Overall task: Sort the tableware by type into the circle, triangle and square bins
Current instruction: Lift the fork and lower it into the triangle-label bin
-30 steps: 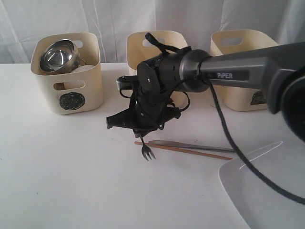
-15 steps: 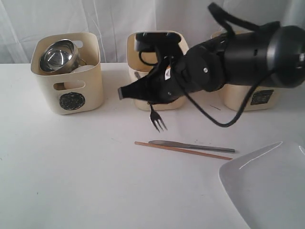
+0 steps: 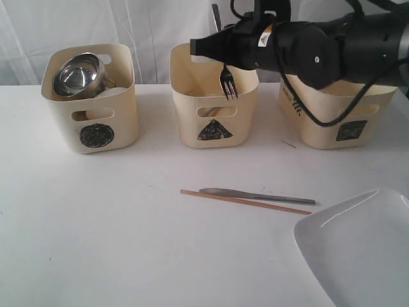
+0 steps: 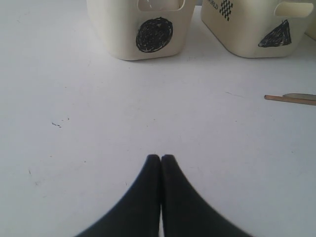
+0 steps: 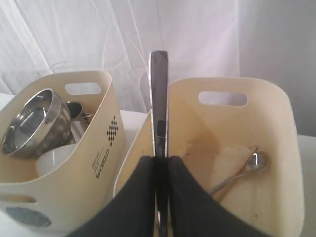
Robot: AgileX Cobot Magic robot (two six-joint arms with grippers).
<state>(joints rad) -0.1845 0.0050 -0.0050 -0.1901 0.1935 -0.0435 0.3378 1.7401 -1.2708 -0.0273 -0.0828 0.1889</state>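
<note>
My right gripper is shut on the steel fork, which hangs tines down over the triangle bin. In the right wrist view the fork's handle sticks up past the closed gripper, and a spoon lies inside that bin. The circle bin holds a steel bowl, a mug and a white dish. A knife and a wooden chopstick lie on the table. My left gripper is shut and empty, well above the table before the circle bin.
The square bin stands at the back right, partly behind the right arm. A large white plate lies at the front right corner. White curtains hang behind the bins.
The right arm has lifted the fork from beside the knife and carried it up and back, to above the triangle bin. The left gripper has stayed shut.
</note>
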